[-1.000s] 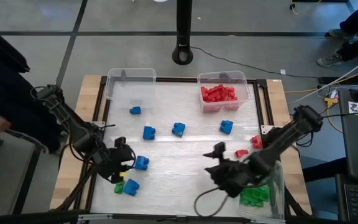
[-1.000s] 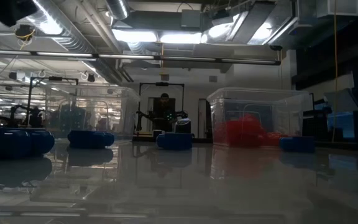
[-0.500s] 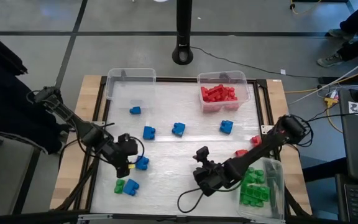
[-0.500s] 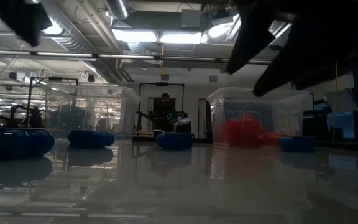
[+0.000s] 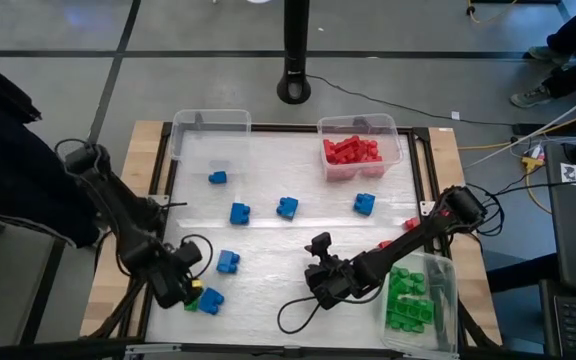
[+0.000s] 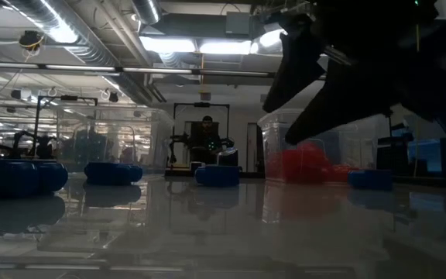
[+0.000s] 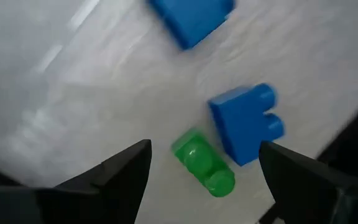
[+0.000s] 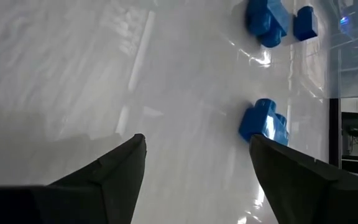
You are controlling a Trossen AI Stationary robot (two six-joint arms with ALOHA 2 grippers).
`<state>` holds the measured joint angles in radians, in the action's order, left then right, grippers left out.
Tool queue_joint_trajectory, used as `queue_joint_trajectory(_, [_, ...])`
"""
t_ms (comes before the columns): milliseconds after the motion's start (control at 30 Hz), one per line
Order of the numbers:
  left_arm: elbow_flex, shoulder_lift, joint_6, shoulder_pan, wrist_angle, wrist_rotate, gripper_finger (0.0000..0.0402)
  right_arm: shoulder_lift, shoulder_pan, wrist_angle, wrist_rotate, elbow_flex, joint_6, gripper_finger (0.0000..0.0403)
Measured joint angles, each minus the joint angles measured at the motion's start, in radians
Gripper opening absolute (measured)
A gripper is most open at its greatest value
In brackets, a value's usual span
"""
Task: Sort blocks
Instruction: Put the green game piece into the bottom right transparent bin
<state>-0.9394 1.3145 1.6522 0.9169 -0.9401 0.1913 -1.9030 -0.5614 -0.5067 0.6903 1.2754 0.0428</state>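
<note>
Blue blocks lie scattered on the white table: one (image 5: 228,262) at near left, three in a row (image 5: 239,213) (image 5: 287,207) (image 5: 364,203) and one (image 5: 217,177) farther back. A small green block (image 7: 202,163) lies beside a blue block (image 7: 246,124) near the front left corner. My left gripper (image 5: 180,290) points down over them, open, with a finger on either side of the green block and apart from it. My right gripper (image 5: 318,283) is open low over bare table at front centre, with a blue block (image 8: 264,122) ahead of it. Two red blocks (image 5: 411,224) (image 5: 385,245) lie at right.
A clear bin (image 5: 359,150) holding red blocks stands at back right. A clear bin (image 5: 210,135) with nothing visible in it stands at back left. A clear bin (image 5: 413,300) of green blocks sits at the front right corner. A black post (image 5: 294,60) stands beyond the far edge.
My left gripper has moved from beside the near-left blue block toward the table's front left corner and down, rolling about its own line, and now stands over the green block. My right gripper has dropped and gone toward the table's left, away from the green bin.
</note>
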Motion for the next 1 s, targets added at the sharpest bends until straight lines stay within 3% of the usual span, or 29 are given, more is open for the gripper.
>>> queue_joint_trajectory(200, [0.000,0.117,0.127,0.031,0.026,-0.040,0.0287,0.000,0.000,0.028,0.023,-0.016,0.009,0.0287])
queue_joint_trajectory(1000, [0.000,0.325,0.313,0.074,0.149,-0.068,0.0287,0.000,-0.001,0.051,0.021,-0.016,0.019,0.0287])
